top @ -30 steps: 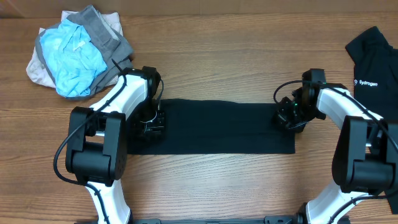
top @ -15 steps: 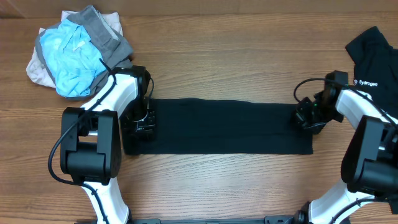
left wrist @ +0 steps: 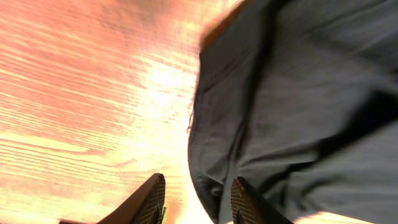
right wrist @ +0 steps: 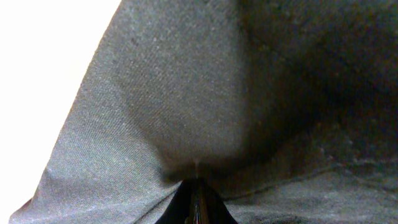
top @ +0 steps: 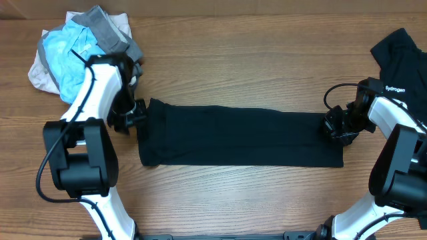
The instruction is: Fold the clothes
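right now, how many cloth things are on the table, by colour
black: 2, the plain black garment and the black garment with white lettering
light-blue, grey and beige bundle, counted as one heap: 1
total: 3

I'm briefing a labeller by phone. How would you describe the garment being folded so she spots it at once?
On the table, look at the middle: a long black strip lies flat, its right end pinched by the right gripper. Unlike the garment at the right edge it bears no white lettering, and unlike the top-left bundle it is dark and spread out.
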`<state>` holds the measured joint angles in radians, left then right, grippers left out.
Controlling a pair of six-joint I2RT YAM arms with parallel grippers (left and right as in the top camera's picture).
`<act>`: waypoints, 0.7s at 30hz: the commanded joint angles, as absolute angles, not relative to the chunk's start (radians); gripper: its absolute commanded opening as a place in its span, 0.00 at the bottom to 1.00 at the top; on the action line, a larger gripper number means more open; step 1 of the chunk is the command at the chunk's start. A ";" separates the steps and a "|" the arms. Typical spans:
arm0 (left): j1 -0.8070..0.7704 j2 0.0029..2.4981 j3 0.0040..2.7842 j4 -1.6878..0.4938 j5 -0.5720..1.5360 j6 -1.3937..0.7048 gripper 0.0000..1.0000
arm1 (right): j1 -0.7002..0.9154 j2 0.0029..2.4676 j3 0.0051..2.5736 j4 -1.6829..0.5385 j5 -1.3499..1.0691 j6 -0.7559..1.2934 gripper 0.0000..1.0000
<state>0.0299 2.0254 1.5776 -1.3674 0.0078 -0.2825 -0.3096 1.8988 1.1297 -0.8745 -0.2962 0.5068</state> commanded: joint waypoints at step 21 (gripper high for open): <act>-0.226 2.144 1.637 -1.150 0.289 -0.270 0.26 | -0.328 1.949 1.093 -0.865 -0.181 0.441 0.04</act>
<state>-0.2352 2.0819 1.6299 -1.1503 0.2745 -0.2474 -0.3126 1.8992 1.1294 -0.8715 -0.3065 0.4622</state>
